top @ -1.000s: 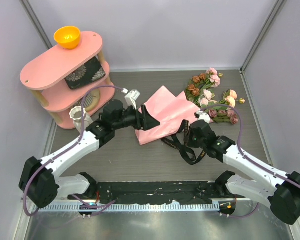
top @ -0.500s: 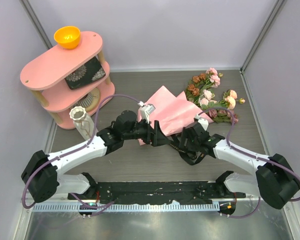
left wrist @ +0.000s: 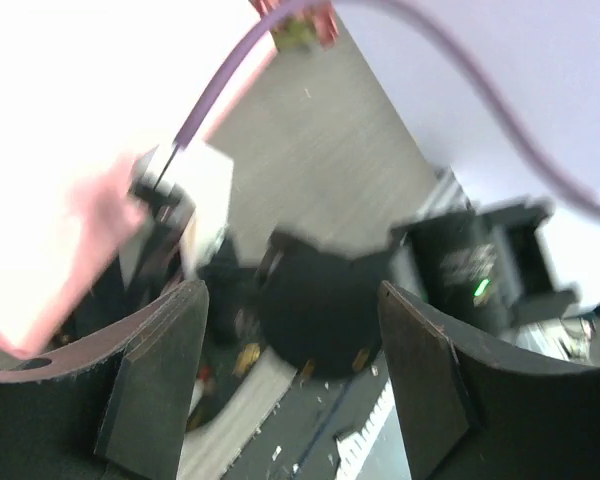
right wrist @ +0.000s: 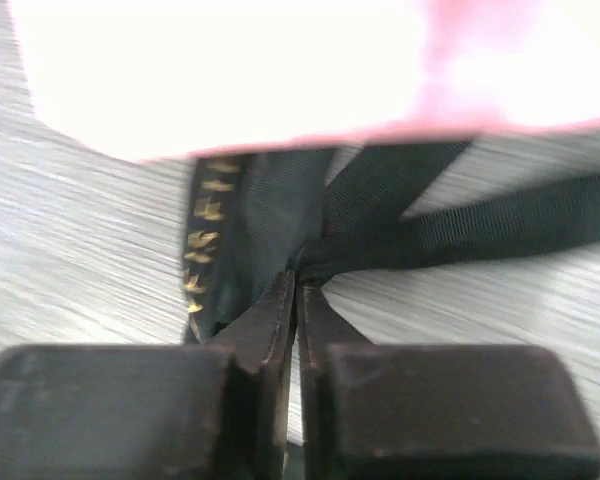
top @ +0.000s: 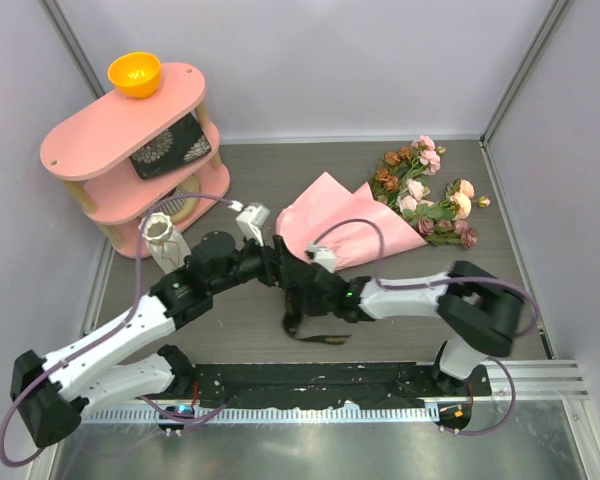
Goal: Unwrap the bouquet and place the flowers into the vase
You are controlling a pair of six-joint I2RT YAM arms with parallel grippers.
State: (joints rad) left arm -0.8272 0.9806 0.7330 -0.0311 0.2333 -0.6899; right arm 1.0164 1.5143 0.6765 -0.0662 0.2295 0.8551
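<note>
- Grey table (top: 280,165), pink paper (top: 330,215) just past right gripper (right wrist: 297,280).
- Pinched tight on black ribbon (right wrist: 460,235), now pulled left.
- Left gripper (left wrist: 295,330) spread wide, close beside.

Both arms reach inward, wrists nearly meeting mid-scene; left gripper (left wrist: 292,335) spread wide; right gripper (right wrist: 297,285) pinched onto black ribbon (right wrist: 500,235).
</note>
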